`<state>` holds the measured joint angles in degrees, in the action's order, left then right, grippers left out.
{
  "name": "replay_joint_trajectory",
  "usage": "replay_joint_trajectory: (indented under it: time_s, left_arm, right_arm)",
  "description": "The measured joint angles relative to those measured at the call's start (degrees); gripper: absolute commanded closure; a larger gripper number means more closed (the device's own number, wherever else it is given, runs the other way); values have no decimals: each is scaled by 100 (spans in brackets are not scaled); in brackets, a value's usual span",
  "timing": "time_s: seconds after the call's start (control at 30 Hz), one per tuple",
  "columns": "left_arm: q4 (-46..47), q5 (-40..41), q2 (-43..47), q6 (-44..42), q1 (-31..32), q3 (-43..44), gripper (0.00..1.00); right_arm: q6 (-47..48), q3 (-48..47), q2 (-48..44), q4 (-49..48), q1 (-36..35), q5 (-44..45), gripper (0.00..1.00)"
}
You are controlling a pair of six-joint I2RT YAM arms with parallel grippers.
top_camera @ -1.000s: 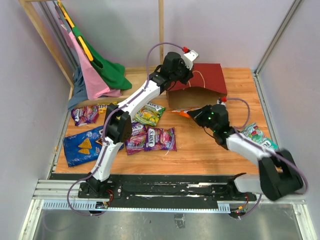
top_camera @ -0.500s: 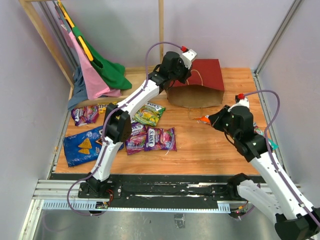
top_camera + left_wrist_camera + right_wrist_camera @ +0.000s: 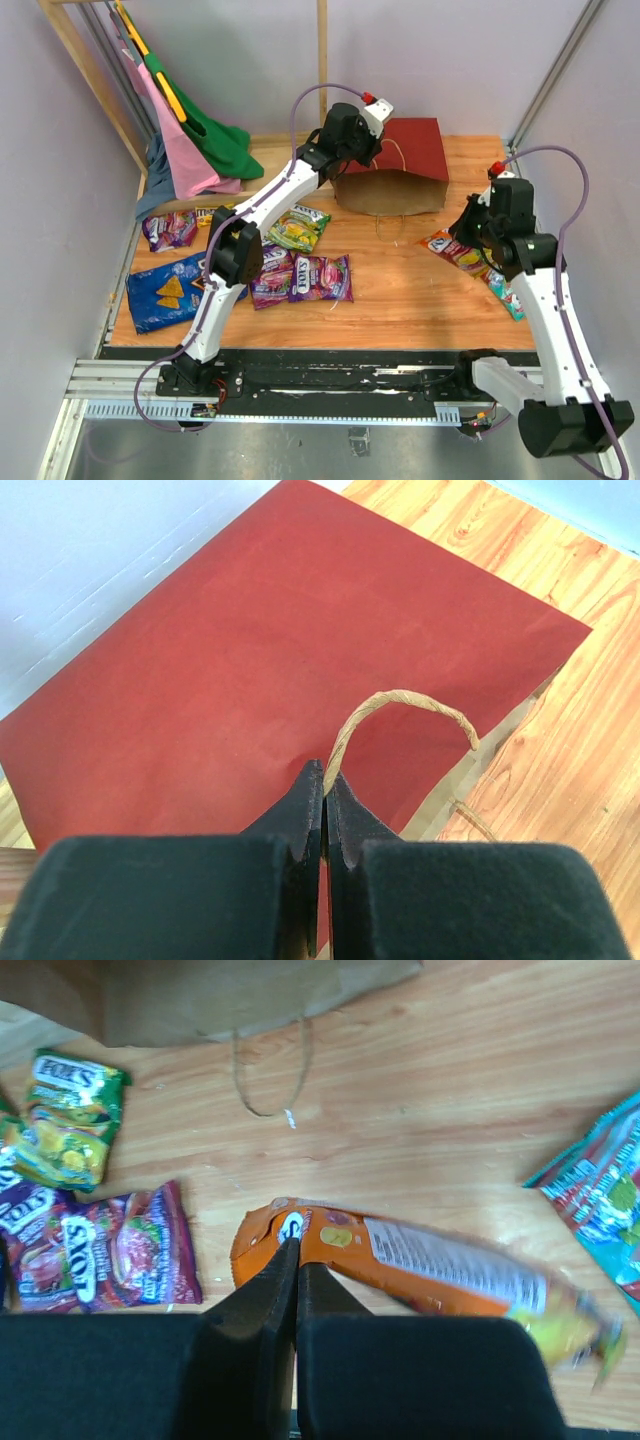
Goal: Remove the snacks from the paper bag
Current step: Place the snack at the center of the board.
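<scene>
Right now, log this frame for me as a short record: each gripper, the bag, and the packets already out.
left gripper: shut on the paper bag at its string handle
right gripper: shut on the orange packet, outside the bag, to its right
paper bag: lying on its side at the far end of the table
packets out, left side: blue Doritos bag, purple packets, yellow-green packet
packets out, right side: teal packet

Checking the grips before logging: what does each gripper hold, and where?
Left gripper: the paper bag, at its string handle. Right gripper: the orange packet, by one end.
</scene>
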<state>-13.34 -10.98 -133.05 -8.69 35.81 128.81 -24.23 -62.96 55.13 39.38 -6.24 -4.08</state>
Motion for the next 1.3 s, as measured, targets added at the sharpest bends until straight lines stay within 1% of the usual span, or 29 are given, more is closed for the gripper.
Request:
replay_joint_trajectory:
  time_s: [0.13, 0.23, 0.43, 0.57, 0.67, 0.9, 1.0, 1.13, 1.3]
  left_arm:
    - [0, 0, 0, 0, 0, 0, 98]
    - [0, -2, 0, 0, 0, 0, 98]
    - [0, -4, 0, 0, 0, 0, 98]
    - [0, -4, 0, -4, 0, 0, 98]
    - [0, -2, 0, -7, 0, 0, 98]
    - [0, -2, -46, -9, 0, 0, 98]
    - [0, 0, -52, -11, 0, 0, 98]
    - [0, 2, -52, -31, 0, 0, 98]
    - [-2, 42, -52, -50, 0, 0, 97]
  right_arm:
    - [0, -81, 422, 153, 289, 103, 99]
    - [-214, -72, 627, -20, 636, 245, 99]
    - [-1045, 138, 1126, -730, 1606, 435, 99]
    - [-1639, 153, 1794, -1019, 1963, 466, 99]
    - [-1963, 55, 2284, -1095, 1989, 446, 99]
    - [-2542, -741, 3217, -1099, 1989, 376, 99]
    - [-2658, -1023, 3571, -1115, 1989, 387, 99]
    - [-2747, -1438, 4286, -1150, 1989, 361, 99]
    - [-2793, -1672, 4878, -1423, 2031, 367, 99]
